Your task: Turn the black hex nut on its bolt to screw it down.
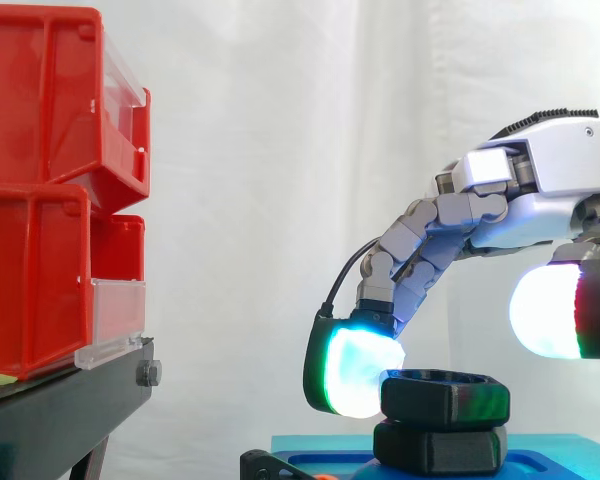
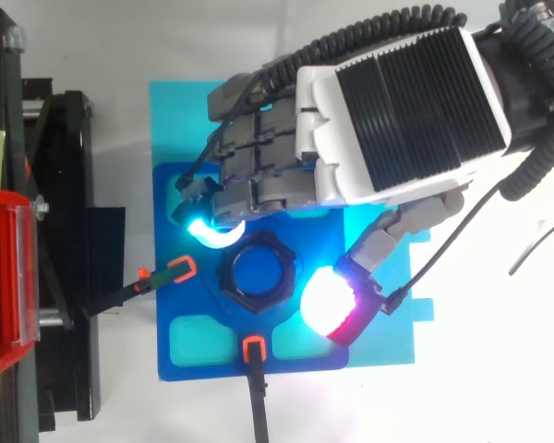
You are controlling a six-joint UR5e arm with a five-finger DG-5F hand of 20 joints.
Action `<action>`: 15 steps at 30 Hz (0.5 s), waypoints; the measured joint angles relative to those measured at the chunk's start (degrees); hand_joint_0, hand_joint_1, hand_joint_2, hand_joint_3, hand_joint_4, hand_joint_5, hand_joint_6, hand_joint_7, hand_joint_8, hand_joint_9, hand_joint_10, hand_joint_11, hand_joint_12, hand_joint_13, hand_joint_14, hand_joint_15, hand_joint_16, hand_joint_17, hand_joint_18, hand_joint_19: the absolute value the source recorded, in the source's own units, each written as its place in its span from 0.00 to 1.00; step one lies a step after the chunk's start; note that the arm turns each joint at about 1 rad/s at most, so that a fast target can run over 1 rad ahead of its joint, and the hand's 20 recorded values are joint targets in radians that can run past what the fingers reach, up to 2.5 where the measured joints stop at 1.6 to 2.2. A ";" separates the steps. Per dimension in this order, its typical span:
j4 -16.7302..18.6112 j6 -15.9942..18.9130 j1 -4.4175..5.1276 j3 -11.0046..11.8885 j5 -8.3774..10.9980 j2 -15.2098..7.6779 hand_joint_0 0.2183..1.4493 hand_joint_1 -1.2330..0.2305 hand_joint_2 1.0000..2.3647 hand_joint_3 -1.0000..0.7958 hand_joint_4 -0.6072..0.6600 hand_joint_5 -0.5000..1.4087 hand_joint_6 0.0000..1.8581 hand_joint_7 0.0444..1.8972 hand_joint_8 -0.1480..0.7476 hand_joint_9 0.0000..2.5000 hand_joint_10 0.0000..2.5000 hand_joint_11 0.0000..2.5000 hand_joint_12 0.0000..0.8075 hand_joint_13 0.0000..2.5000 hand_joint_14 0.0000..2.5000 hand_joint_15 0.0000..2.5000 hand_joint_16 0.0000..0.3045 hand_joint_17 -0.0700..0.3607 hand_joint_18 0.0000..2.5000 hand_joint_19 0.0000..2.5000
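Where the hand (image 2: pixel 397 111) reaches over the fixture in the top view, its body covers the rear part of the blue plate (image 2: pixel 166 231) and everything beneath it. The black hex nut (image 2: pixel 228 274) sits at the centre of this plate, in front of the hand. Its bore shows blue from above, so the bolt cannot be made out. In the side view the nut (image 1: pixel 445 397) rests directly on a second black hex piece (image 1: pixel 440 448); whether that piece is the bolt's base cannot be told.

Hand state: spread around the nut, not clamped on it. One bent finger's cyan pad (image 1: pixel 355 370) touches the nut's left face. The thumb pad (image 1: pixel 545 310), white with a red edge, hangs above and to the right, apart from the nut, and is cut off by the frame edge. From above, the thumb pad (image 2: pixel 328 300) appears just beside the nut's rim.

Two black clamps with orange tips (image 2: pixel 180 269) (image 2: pixel 254 348) point at the nut from the left and front. The blue plate lies on a lighter cyan sheet (image 2: pixel 180 120) on the white table (image 2: pixel 499 369).

Red bins (image 1: pixel 40 130) stand stacked on the black stand (image 1: pixel 60 410) at left, cropped by the frame. Their clear front panels (image 1: pixel 115 320) show nothing that can be read.
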 measured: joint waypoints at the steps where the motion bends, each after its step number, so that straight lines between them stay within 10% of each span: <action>1: 0.01 0.00 -0.07 0.00 -0.07 0.00 0.17 0.55 0.00 0.28 0.73 0.15 0.45 0.30 0.57 0.28 0.00 0.22 0.48 0.30 0.00 0.10 0.16 0.41 0.24 0.10; 15: 1.68 0.44 -0.52 0.00 -1.18 0.00 0.17 0.55 0.00 0.28 0.74 0.17 0.33 0.44 0.57 0.28 0.00 0.21 0.48 0.30 0.00 0.10 0.16 0.41 0.24 0.10</action>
